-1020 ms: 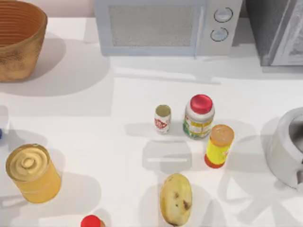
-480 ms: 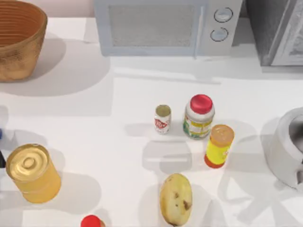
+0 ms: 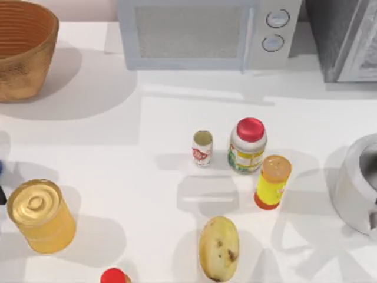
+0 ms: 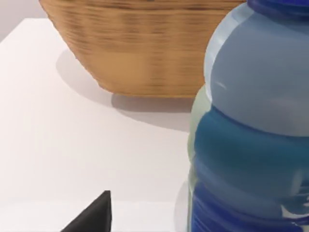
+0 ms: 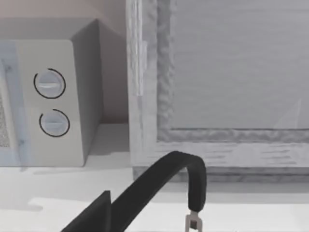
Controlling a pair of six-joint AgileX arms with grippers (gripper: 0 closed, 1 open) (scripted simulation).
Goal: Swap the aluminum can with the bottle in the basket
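Note:
The bottle (image 4: 251, 125), blue-capped with a pale body and bluish label, stands upright on the white table very close to my left wrist camera. In the top view it is a blue sliver (image 3: 1, 169) at the left edge. Behind it, and apart from it, rises the woven basket (image 4: 145, 48), which sits at the back left corner (image 3: 23, 50). My left gripper (image 4: 154, 228) is open; its one visible dark fingertip (image 4: 94, 217) is clear of the bottle. The aluminum can (image 3: 202, 148), red and white, stands mid-table. My right gripper (image 5: 154, 228) is parked at the right, open.
Just right of the can stand a red-capped white bottle (image 3: 248, 145) and an orange-capped yellow bottle (image 3: 273, 181). A potato (image 3: 218, 247) lies near the front. A large gold tin (image 3: 40, 216) stands front left. A microwave (image 3: 200, 32) stands at the back, a grey pot (image 3: 356, 183) at the right edge.
At the top view's left edge a dark piece of my left arm has come into sight below the blue sliver. Everything else on the table has stayed put.

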